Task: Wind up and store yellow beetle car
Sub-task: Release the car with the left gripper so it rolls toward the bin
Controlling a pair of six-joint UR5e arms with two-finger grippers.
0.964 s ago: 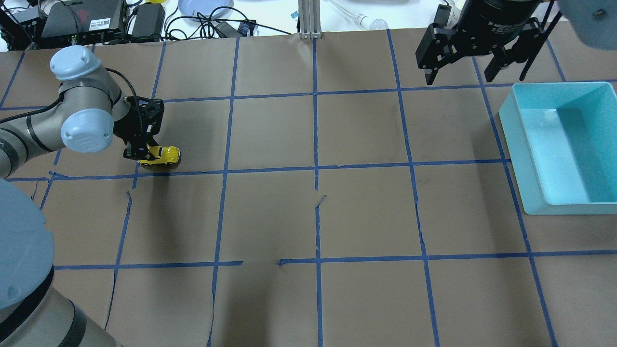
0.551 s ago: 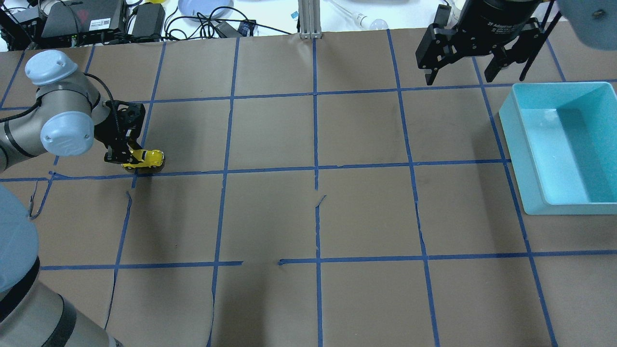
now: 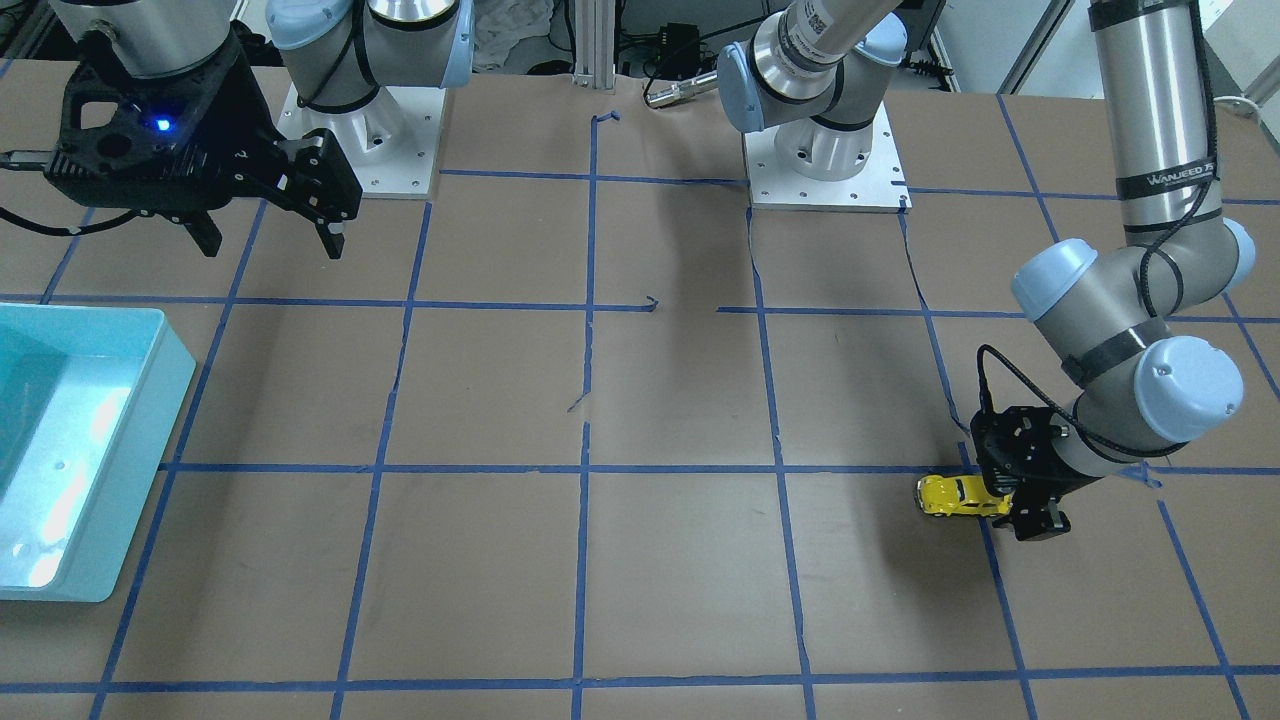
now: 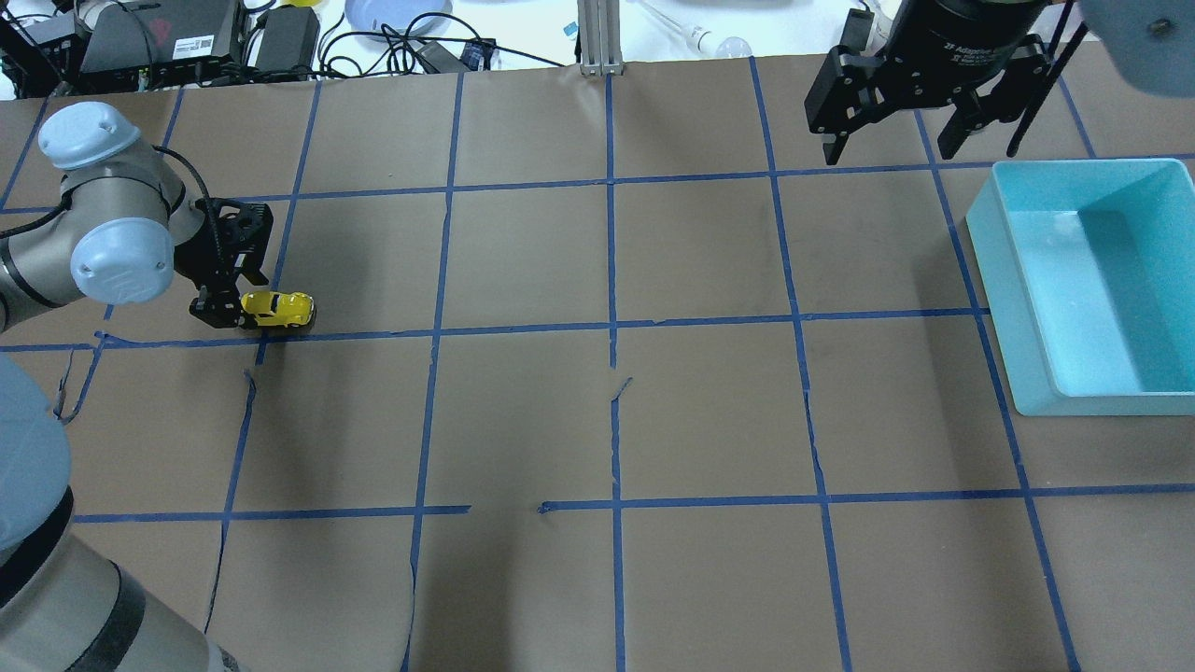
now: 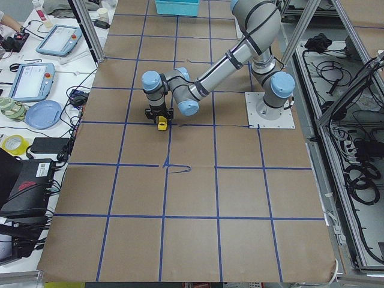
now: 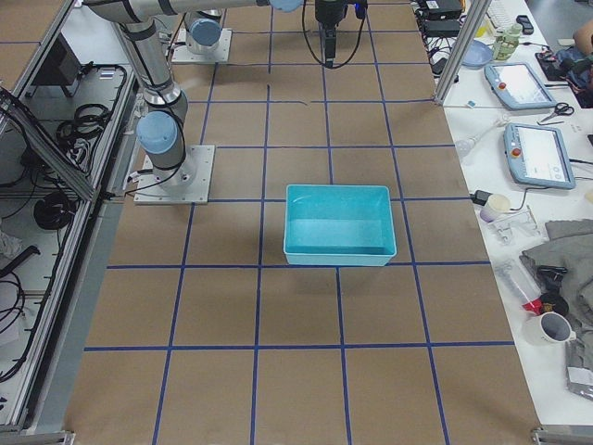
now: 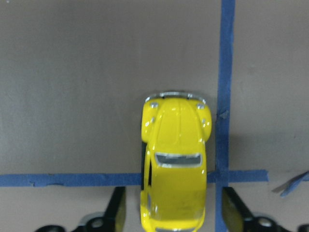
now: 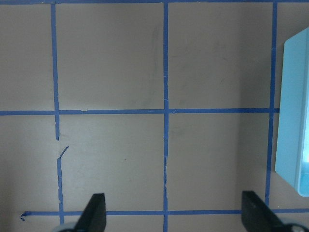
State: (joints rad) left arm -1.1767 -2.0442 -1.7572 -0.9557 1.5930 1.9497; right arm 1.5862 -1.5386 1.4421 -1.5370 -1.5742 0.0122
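Checking the left wrist view, I found the yellow beetle car (image 7: pixel 175 169) lower centre, nose up-frame, tail between the parted fingers of the left gripper (image 7: pixel 173 205), gaps both sides; the right gripper (image 4: pixel 890 149) hung spread, far off, upper right overhead.

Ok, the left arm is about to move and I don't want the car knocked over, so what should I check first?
1. Left gripper open, a gap between each finger and the yellow beetle car: ok.
2. Car upright on its wheels on the table: ok.
3. Car's nose points away from the left gripper, toward the side with the teal bin: ok.
4. Right gripper open and empty, hanging above the table near the bin: ok.
5. Spring wound: cannot tell.
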